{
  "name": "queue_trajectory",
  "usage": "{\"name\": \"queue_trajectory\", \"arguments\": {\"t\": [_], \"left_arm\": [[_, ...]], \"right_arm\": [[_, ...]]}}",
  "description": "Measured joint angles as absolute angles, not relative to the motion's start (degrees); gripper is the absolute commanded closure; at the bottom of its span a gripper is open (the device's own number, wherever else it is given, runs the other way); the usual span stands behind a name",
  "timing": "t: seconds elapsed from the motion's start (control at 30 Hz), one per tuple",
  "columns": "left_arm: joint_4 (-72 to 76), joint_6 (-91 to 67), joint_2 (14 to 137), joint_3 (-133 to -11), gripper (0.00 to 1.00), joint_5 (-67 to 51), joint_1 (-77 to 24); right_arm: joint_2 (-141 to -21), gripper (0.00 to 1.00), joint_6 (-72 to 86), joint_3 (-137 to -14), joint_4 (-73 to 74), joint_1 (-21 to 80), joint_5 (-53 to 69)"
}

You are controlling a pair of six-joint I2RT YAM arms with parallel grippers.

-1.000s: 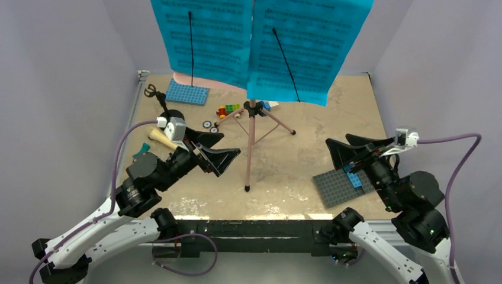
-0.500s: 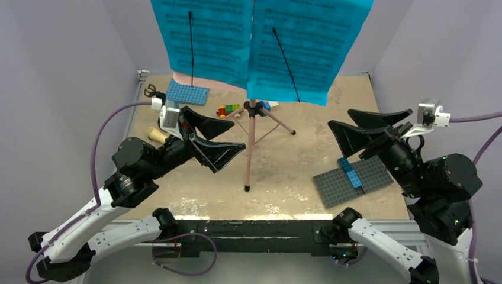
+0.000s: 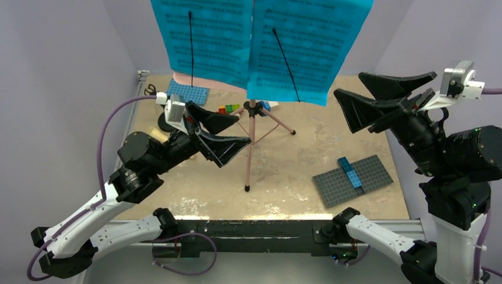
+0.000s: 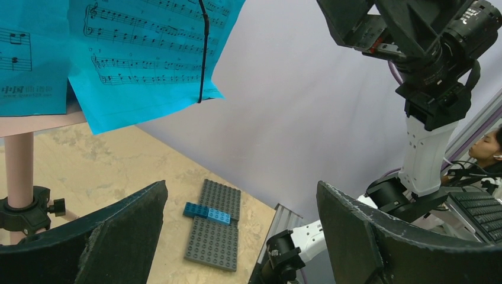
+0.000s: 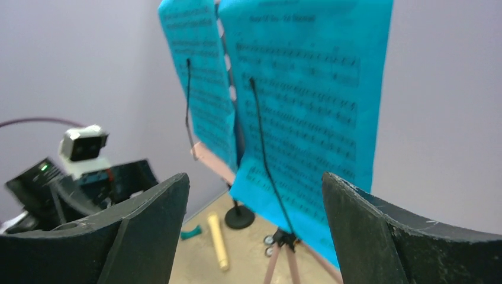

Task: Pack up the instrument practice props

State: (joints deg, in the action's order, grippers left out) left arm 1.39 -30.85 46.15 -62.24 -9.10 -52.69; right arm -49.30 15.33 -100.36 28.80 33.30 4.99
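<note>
The pink tripod music stand [image 3: 250,139] stands mid-table and carries two cyan sheet-music pages [image 3: 207,35] held by black clip arms. My left gripper [image 3: 238,131] is open and empty, raised just left of the stand's pole; its wrist view shows the pages [image 4: 136,53] above its jaws. My right gripper [image 3: 349,84] is open and empty, high in the air beside the right page's edge [image 5: 308,106]. The cream toy microphone [image 5: 217,241] lies on the table next to the black round-based mic stand [image 5: 240,218]. In the top view the microphone [image 3: 156,134] is mostly hidden by my left arm.
A grey baseplate [image 3: 370,180] with a blue brick [image 3: 350,173] lies front right. A blue baseplate [image 3: 188,92] and small coloured bricks [image 3: 228,109] lie at the back. A teal piece [image 5: 190,232] lies by the microphone. Purple walls enclose three sides.
Both arms have risen. My right gripper went from high above the grey baseplate up to the right page's edge. My left gripper moved up and right toward the stand's pole. Both stayed open.
</note>
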Motion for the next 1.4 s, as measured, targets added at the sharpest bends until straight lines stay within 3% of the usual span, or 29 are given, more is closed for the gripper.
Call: {"name": "queue_trajectory", "arguments": {"t": [0.33,0.7,0.97,1.4], "left_arm": [[2.57,-30.44,44.75,-61.89,0.00,-8.27,-52.69],[2.66,-30.37,46.33,-63.29,0.02,-8.62,-52.69],[4.58,-30.55,53.45,-69.30,0.05,-11.88,-52.69],[9.52,-31.14,64.14,-76.62,0.14,-10.76,-52.69]], "right_arm": [[-59.92,0.14,17.15,-116.88,28.64,20.23,10.37],[-44.80,0.18,26.92,-86.63,16.67,5.82,17.08],[-41.36,0.22,32.47,-68.84,8.21,-1.76,23.20],[-47.29,0.30,38.00,-61.98,-7.38,-4.32,33.89]]}}
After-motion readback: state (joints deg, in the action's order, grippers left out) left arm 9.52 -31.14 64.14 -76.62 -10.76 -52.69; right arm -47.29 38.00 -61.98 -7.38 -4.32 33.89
